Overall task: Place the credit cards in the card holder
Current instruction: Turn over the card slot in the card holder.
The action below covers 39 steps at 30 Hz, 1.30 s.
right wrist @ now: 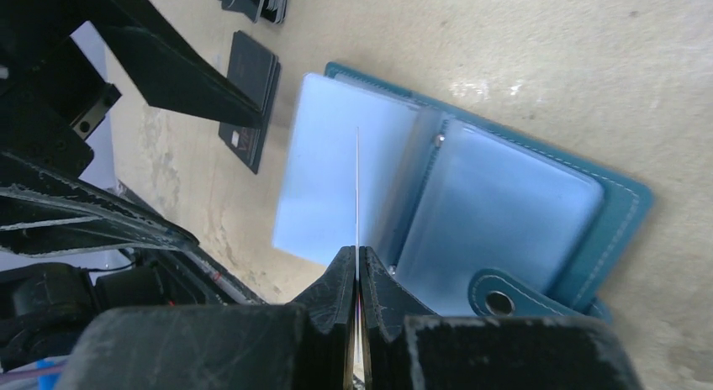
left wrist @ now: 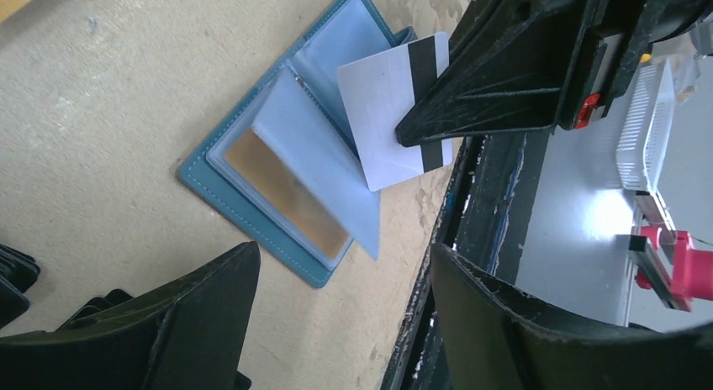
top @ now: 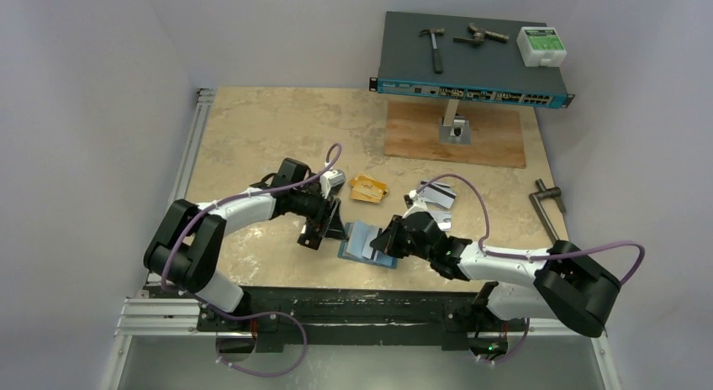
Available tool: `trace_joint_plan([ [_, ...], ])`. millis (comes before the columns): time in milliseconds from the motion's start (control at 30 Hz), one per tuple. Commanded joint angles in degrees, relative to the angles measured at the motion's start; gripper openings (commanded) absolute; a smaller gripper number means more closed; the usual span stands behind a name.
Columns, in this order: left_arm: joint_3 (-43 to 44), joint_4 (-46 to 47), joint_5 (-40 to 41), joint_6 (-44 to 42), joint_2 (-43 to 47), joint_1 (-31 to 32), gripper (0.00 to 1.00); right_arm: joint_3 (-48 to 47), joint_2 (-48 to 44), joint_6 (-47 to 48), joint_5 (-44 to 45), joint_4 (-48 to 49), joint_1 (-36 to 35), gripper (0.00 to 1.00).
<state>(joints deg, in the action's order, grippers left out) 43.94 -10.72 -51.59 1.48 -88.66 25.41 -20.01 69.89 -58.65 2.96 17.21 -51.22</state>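
Observation:
The teal card holder (left wrist: 198, 173) lies open near the table's front edge, also in the top view (top: 357, 247), with a gold card (left wrist: 286, 192) in one clear pocket. My right gripper (right wrist: 357, 260) is shut on a silver-white credit card (left wrist: 382, 104) with a black stripe, seen edge-on (right wrist: 357, 180) over the holder's pale sleeves (right wrist: 496, 205). My left gripper (left wrist: 345, 264) hangs open just left of the holder (top: 324, 230), nothing between its fingers. Orange-gold cards (top: 368, 188), silver-white cards (top: 435, 194) and black cards (right wrist: 250, 100) lie on the table.
A blue network switch (top: 471, 66) on a stand carries a hammer and small tools at the back right, over a wooden board (top: 496, 142). A metal handle (top: 546, 207) lies at the right edge. The holder's snap tab (right wrist: 496, 299) points toward the right gripper.

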Motion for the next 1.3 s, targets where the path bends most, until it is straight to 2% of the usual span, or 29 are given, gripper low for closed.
trace_joint_plan([
  [0, 1.4, 0.6, -2.8, 2.2, -2.2, -0.2, 0.73, -2.7, 1.4, 0.7, -1.9, 4.6, -0.7, 0.0],
  [100, 2.0, 0.5, -1.2, 3.0, -4.0, -0.1, 0.71, -2.0, 0.2, 0.6, -0.8, 3.3, -0.7, 0.0],
  [267, 4.8, -1.5, 4.3, 4.4, -6.9, 1.2, 0.61, -0.1, -3.4, -0.4, -0.8, 0.7, -0.7, 0.0],
  [467, 7.3, -3.3, 11.3, 5.8, -7.9, 5.8, 0.59, 2.1, -4.4, -1.7, 0.3, 1.5, -0.6, 0.0],
  [833, 7.3, -4.9, 8.6, 6.7, -9.5, 5.7, 0.63, 1.0, 4.4, -1.2, -2.4, 9.0, -0.6, 0.0],
  [967, 8.7, -7.4, 10.3, 7.5, -9.4, 3.7, 0.62, 2.0, 4.6, -1.4, -2.4, 10.3, -0.6, 0.0],
  [1267, 6.7, -4.2, 10.9, 10.0, -4.6, 1.7, 0.59, 2.3, 4.0, -1.4, -2.2, 10.4, -0.6, 0.0],
])
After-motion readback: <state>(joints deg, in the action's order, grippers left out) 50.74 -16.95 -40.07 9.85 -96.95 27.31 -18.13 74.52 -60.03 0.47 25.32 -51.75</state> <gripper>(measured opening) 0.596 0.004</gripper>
